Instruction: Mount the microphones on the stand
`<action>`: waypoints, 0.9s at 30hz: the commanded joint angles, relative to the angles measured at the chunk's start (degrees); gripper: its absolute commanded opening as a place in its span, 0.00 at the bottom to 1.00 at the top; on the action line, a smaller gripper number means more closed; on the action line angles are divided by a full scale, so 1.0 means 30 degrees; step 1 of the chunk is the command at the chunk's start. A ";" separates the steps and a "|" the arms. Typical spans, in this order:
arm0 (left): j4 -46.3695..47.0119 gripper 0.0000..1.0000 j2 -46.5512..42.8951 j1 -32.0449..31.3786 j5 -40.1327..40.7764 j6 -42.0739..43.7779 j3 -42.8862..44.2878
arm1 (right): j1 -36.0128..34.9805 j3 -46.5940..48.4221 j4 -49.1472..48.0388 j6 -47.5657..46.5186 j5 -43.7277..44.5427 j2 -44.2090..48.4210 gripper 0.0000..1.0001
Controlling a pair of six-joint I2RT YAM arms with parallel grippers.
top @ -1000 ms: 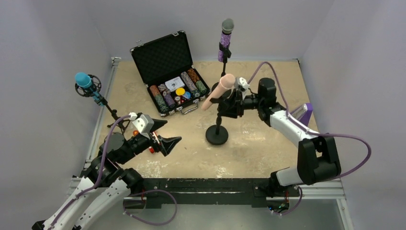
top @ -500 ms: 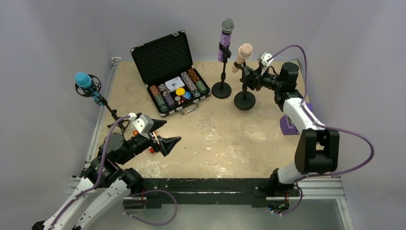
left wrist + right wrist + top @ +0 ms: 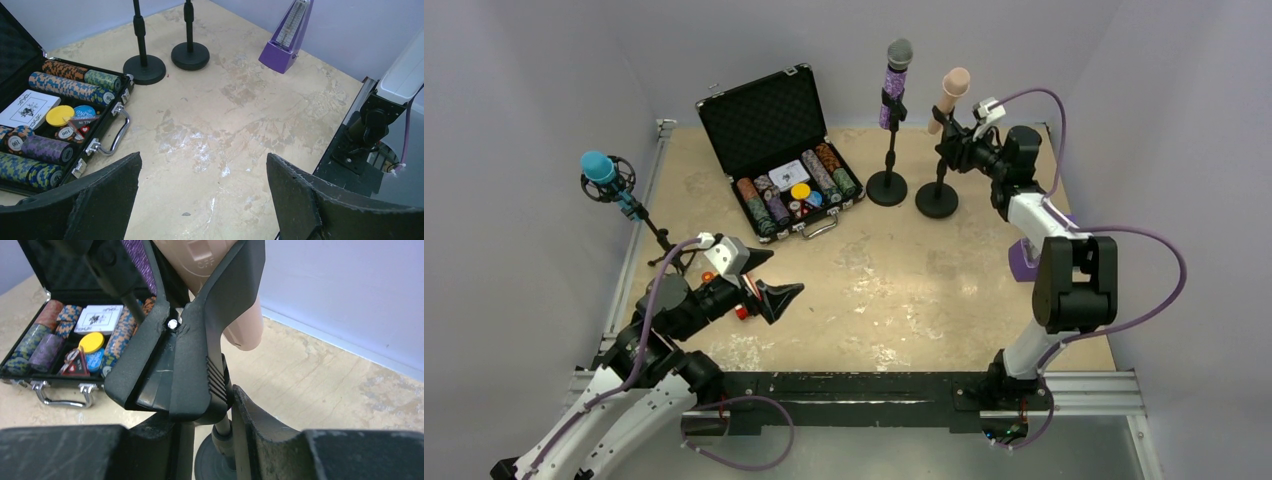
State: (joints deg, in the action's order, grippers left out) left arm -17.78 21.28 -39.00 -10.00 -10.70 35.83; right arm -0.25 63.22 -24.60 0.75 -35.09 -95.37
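Now placing: your right claw (image 3: 956,153) clamps pink mic (image 3: 951,92) stand (image 3: 936,200), 1 o'clock; left claw (image 3: 774,276) gaping. Next, release gently, avoid tipping.

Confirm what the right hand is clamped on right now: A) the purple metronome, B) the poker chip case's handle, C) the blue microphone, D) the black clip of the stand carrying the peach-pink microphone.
D: in the wrist view the right hand is pinched around the black clip, with the peach-pink microphone seated in that clip just above.
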 commanded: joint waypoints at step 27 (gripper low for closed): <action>-0.2351 0.99 0.0915 0.0062 0.1258 0.0113 0.2524 | 0.0951 -0.0874 -0.0729 0.0125 -0.1427 0.2368 0.82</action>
State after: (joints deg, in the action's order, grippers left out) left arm -22.61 23.11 -39.03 -7.62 -10.37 40.03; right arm 2.11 62.48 -27.79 1.52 -38.72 -91.61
